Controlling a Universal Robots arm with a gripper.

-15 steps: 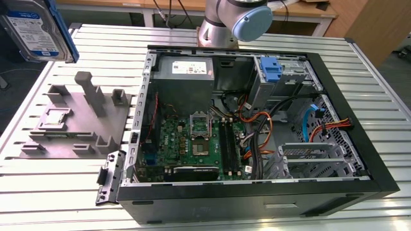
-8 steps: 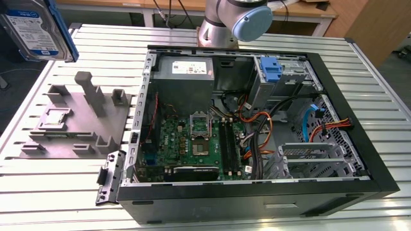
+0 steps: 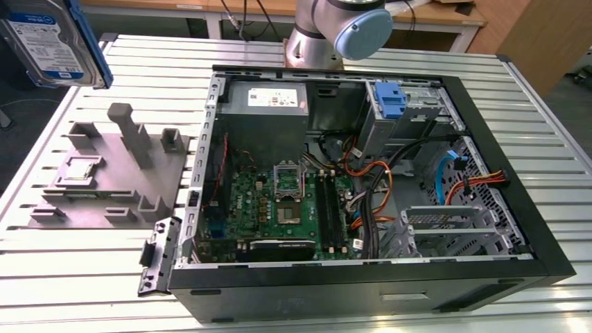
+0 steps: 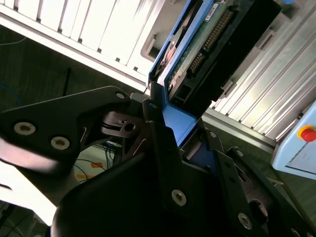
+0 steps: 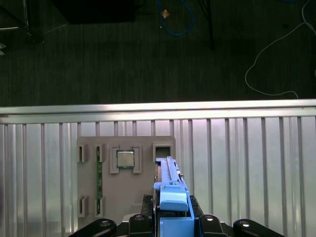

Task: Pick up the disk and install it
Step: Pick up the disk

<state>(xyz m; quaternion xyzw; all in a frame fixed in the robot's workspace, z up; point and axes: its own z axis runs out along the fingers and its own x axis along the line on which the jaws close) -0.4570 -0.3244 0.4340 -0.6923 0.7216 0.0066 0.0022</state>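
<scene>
Gripping: gripper (image 4: 178, 129) clenched on the disk (image 4: 212, 34), black fingers (image 4: 154, 114) pressed against its blue carrier frame.
Disk: held aloft, clear of the table (image 3: 545, 125), high at the exterior view's left, white-and-blue label turned toward that camera; well apart from the computer case (image 3: 370, 291); edge-on in the first wrist view, blue frame uppermost; circuit board and connector end seen in the second wrist view.
Fixture: grey moulded holder (image 3: 111, 166) lying on the table just beside the case, at the exterior view's left; directly below the disk in the first wrist view, with a processor chip (image 5: 125, 159) in a square pocket and a green memory stick (image 5: 98, 174) in a narrow slot.
Case: lying on its side, open; green motherboard (image 3: 273, 201) inside, grey power supply (image 3: 266, 100) at the far end, upright blue latch (image 3: 393, 104) beside it, orange and black cables (image 3: 375, 180) in between, metal drive cage (image 3: 453, 229) toward the exterior view's right.
Arm: base (image 3: 333, 31) standing on the table behind the case.
Floor: dark carpet (image 5: 98, 59) beyond the table edge, blue cable (image 5: 178, 22) lying on it.
</scene>
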